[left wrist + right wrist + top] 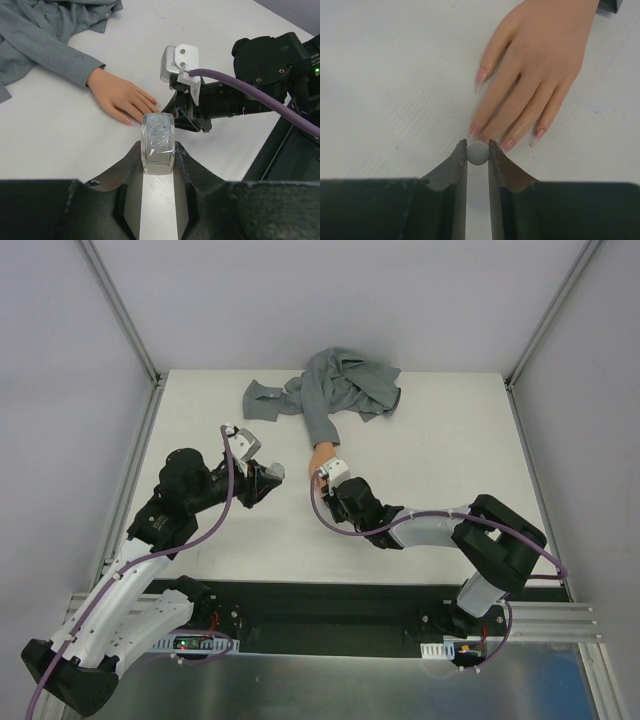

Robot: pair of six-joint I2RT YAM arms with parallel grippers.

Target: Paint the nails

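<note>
nails [507, 145] sit at the fingertips of the mannequin hand [540, 60], which lies palm down on the white table [450, 440], a little past the middle, fingers pointing back toward the arms. they look pinkish and glossy from the right wrist camera. a grey sleeve [325, 415] covers the wrist and runs back into a crumpled heap of grey clothing [350, 385] near the far edge

the right gripper [478, 145] is right at the fingertips. its jaws are drawn in to a narrow slot and pinch a small grey round piece [478, 153], seen end-on. that piece sits just short of the nails of the two middle fingers, and i can't tell whether anything touches them

the left gripper [158, 150] sits to the left of the hand, a little apart from it. its jaws are clamped around a small clear bottle [158, 135], one jaw on either side, with the bottle's ringed end facing the wrist camera. from that camera the bottle lines up just in front of the fingertips, and the right arm's wrist with its white camera block [177, 62] reaches in from the right. i can't tell whether the bottle rests on the table
</note>
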